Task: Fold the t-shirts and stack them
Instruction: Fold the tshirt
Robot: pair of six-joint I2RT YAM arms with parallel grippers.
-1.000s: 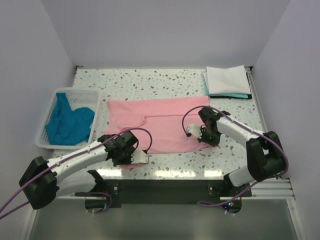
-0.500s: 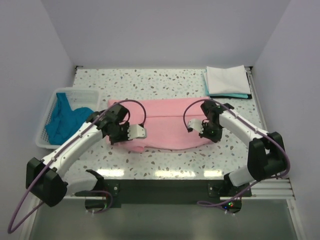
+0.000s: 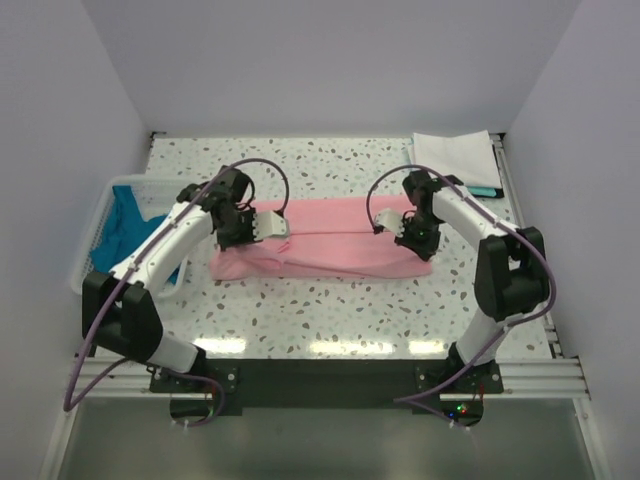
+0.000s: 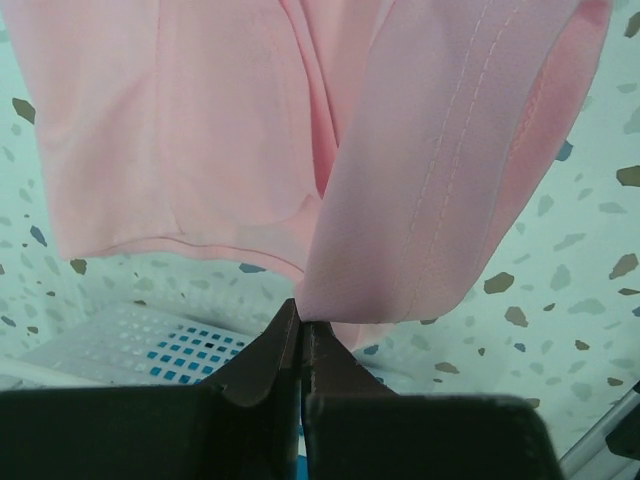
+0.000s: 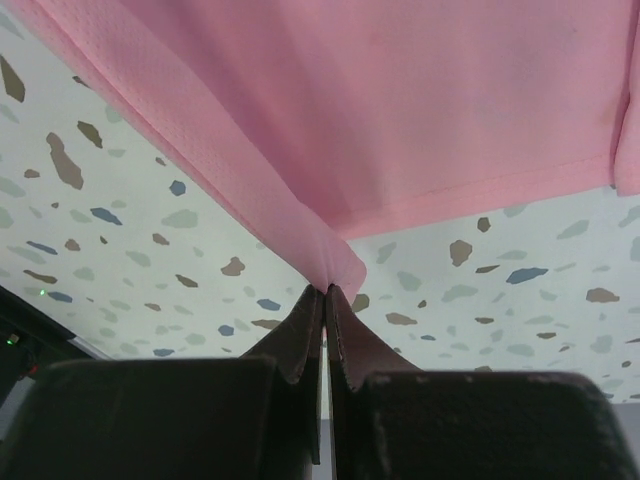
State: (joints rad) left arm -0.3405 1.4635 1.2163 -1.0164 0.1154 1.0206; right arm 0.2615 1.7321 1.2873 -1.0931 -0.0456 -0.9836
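Cloth edges sit pinched in both tools: the left tool [image 3: 281, 224] and the right tool [image 3: 386, 226], each clamped shut on the light pink t-shirt [image 3: 330, 252], hold it doubled into a long band across the middle of the surface [image 3: 330, 310] — one fold made, I judge, with more to go. Leftward, teal-blue t-shirts [image 3: 120, 236] lie crumpled in the basket [image 3: 88, 264], not yet folded — and in the far right corner a folded white t-shirt [image 3: 455, 155] rests on a teal t-shirt [image 3: 486, 191], the stack begun.

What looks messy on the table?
Only the teal-blue shirt, crumpled in the white basket at the left. The pink shirt looks uneven, but the left gripper and right gripper pinch its edge mid-fold.
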